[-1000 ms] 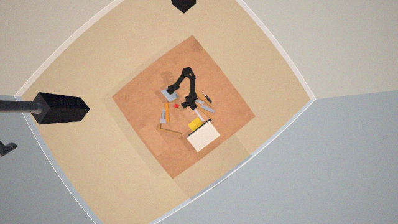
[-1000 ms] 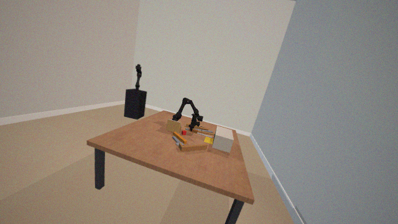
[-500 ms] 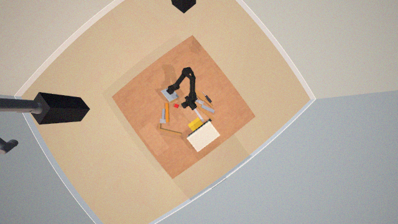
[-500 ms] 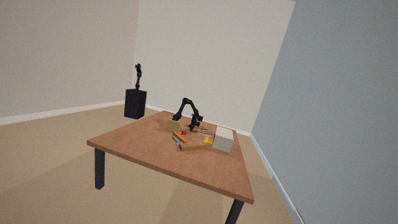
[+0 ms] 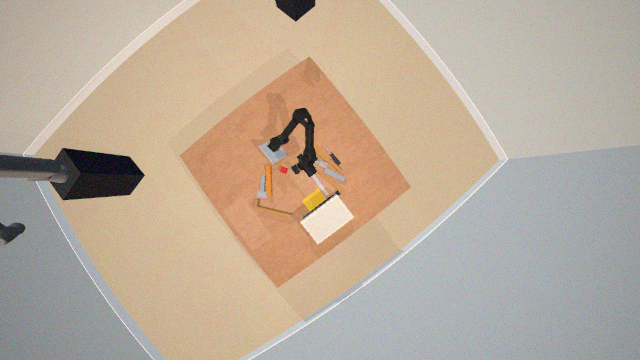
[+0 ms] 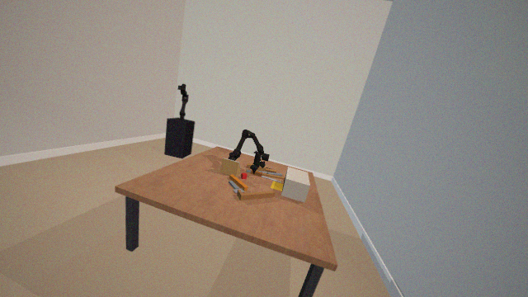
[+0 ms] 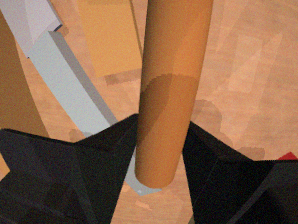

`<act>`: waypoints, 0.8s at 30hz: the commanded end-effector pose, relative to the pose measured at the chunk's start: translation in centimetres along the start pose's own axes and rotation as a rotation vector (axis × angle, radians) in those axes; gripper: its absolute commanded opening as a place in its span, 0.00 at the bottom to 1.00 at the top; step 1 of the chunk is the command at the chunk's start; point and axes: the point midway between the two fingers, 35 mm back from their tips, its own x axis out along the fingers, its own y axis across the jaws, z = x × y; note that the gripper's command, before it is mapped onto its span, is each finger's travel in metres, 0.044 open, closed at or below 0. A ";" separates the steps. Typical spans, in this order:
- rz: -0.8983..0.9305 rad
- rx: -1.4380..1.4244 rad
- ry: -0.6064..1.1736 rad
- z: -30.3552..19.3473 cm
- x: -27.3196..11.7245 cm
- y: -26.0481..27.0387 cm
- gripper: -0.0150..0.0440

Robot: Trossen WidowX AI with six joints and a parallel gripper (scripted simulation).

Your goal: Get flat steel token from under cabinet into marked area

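My gripper [image 5: 309,171] [image 6: 254,171] [image 7: 160,121] is shut on a round orange-brown handle [image 7: 172,65], low over the table. A thin pale rod [image 5: 320,184] [image 6: 271,178] runs from beside the gripper toward the cabinet front; whether it joins the handle is hard to tell. The white cabinet [image 5: 327,219] [image 6: 295,186] stands beyond. A yellow patch [image 5: 313,200] [image 6: 276,186], seemingly the marked area, lies in front of it. The steel token is not visible in any view, and the vent slots cannot be made out.
A red cube [image 5: 283,170] [image 6: 244,176] lies near the gripper. An orange bar [image 5: 268,181] [image 6: 238,181], a grey piece [image 5: 262,186] and an angled brown bar [image 5: 275,209] [image 6: 257,195] lie to one side. A grey bar [image 5: 334,174] [image 7: 70,85] and a dark-handled tool [image 5: 335,158] lie opposite.
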 end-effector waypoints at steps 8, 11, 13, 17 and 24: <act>0.000 0.006 0.000 0.8 0.0 0.0 0.25; 0.001 0.009 0.000 1.2 0.0 0.0 0.25; 0.001 0.010 0.000 1.4 0.0 0.0 0.25; 0.001 0.013 0.000 1.9 0.0 0.0 0.25; 0.002 0.016 -0.001 2.8 0.0 0.0 0.25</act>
